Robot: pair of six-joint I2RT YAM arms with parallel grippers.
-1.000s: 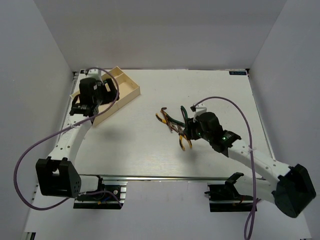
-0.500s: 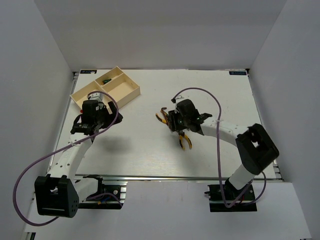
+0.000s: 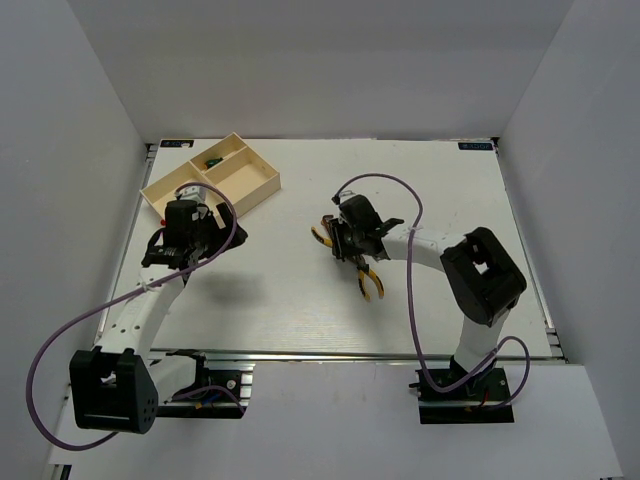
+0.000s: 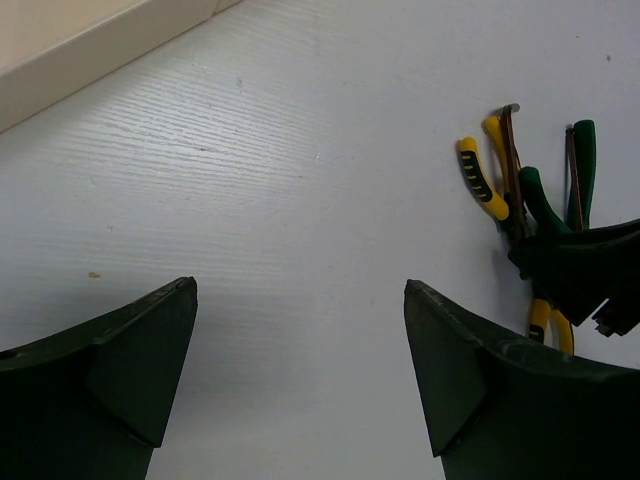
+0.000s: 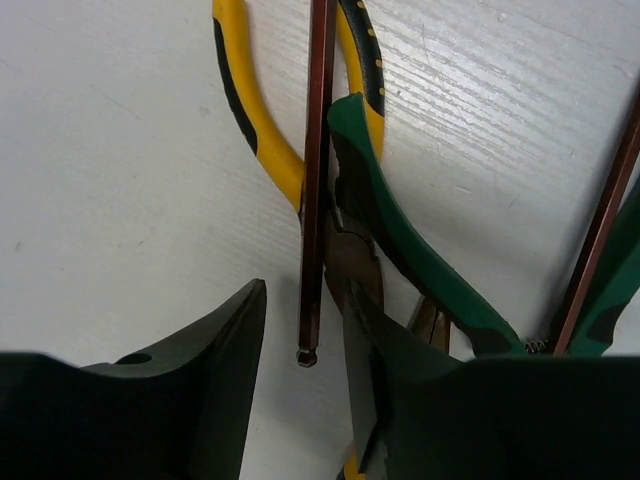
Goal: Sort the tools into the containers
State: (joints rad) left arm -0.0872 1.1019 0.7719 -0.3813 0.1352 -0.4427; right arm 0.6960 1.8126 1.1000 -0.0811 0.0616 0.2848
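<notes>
Both arms have shifted in the last second. The left gripper (image 4: pixel 298 290), which hung over the tray (image 3: pixel 245 172), now hovers at the tray's 6 o'clock. The right arm has swung in, so the right gripper (image 5: pixel 303 295) sits on top of the heap of tools near the middle of the table (image 3: pixel 300 310).

With the left arm drawn back, the cream tray at the table's 10 o'clock shows all three compartments, two large and one small. One small green piece (image 3: pixel 212 161) lies in the small compartment at the tray's 11 o'clock. A red piece shows at the left compartment's edge; the right compartment looks bare.

The left fingers stand wide apart with only table surface between them.

The right fingers are partly apart and straddle one dark rod (image 5: pixel 318 150). There is a sliver of table on either side of it, so they are not clamped on it. The rod's tip lies between them and its shaft runs toward 12 o'clock in the wrist view.

Counted in the heap:
- **Rods:** two, the second rod (image 5: pixel 600 225) lying at 3 o'clock of the first.
- **Yellow-handled pliers:** two pairs. One pair (image 5: pixel 245 110) lies under the straddled rod. The other pair (image 3: pixel 371 284) pokes out at the right gripper's 5 o'clock in the top view.
- **Green handles:** two, one green handle (image 5: pixel 400 235) just beside the straddled rod and another (image 5: pixel 622 270) by the second rod. I cannot tell whether they belong to one tool or two.
</notes>
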